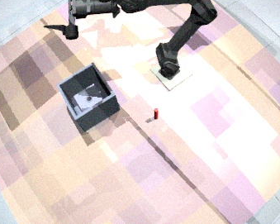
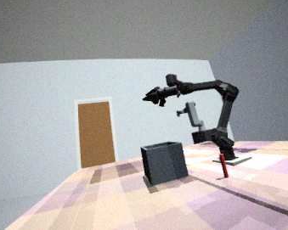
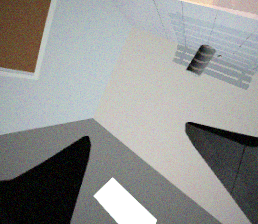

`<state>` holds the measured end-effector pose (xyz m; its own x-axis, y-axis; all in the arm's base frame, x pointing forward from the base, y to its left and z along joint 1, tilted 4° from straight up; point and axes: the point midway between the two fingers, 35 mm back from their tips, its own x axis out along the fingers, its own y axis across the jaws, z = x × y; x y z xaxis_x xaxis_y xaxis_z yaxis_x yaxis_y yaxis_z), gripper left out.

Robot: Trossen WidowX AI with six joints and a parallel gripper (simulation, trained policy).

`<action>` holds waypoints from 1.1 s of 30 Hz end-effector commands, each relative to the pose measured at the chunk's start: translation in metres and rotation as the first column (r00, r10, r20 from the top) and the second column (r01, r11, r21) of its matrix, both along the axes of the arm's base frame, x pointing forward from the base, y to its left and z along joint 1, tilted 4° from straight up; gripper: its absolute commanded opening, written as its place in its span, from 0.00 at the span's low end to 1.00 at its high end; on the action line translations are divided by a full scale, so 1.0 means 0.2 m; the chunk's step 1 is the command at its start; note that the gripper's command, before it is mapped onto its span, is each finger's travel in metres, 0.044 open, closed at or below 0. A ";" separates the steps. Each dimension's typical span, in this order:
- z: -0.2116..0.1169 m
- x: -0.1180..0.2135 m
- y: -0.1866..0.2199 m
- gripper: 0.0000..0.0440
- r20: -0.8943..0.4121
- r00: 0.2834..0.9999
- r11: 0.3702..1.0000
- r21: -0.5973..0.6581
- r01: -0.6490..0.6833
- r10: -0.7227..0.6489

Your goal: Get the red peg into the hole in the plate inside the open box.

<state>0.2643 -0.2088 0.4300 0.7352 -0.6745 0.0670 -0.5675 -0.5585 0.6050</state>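
Note:
The red peg (image 1: 156, 114) (image 2: 223, 166) stands upright on the table, to the right of the box in the top and exterior views. The dark grey open box (image 1: 98, 117) (image 2: 165, 165) stands on the table. Inside it, the plate (image 1: 81, 102) lies at the bottom with a small dark hole, partly in shadow. My gripper (image 1: 45, 11) (image 3: 138, 133) is wide open and empty. It is raised high above the table, away from the peg and beyond the box in the top view. In the wrist view the fingers point at walls and ceiling; neither peg nor box shows there.
The arm's base plate (image 1: 170, 84) (image 2: 243, 160) is on the table behind the peg. The arm reaches out high above the table. A brown door (image 2: 96, 134) (image 3: 15, 35) is in the far wall. Bright light and shadow bands cross the patchwork table top (image 1: 126, 183).

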 end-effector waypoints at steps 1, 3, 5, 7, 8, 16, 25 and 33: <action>-0.05 0.09 0.07 1.00 -0.042 0.996 0.996 0.042 -0.076 0.078; -0.07 0.13 0.12 1.00 -0.065 0.990 0.991 0.062 -0.119 0.123; -0.09 0.17 0.16 1.00 -0.088 0.982 0.984 0.082 -0.160 0.167; -0.12 0.20 0.22 1.00 -0.111 0.971 0.975 0.101 -0.200 0.211; -0.13 0.22 0.24 1.00 -0.123 0.965 0.969 0.110 -0.220 0.233; -0.23 0.32 0.45 1.00 -0.215 0.892 0.914 0.175 -0.366 0.398; -0.35 0.38 0.70 1.00 -0.326 0.761 0.828 0.226 -0.513 0.560; -0.48 0.38 0.92 1.00 -0.430 0.601 0.732 0.277 -0.622 0.674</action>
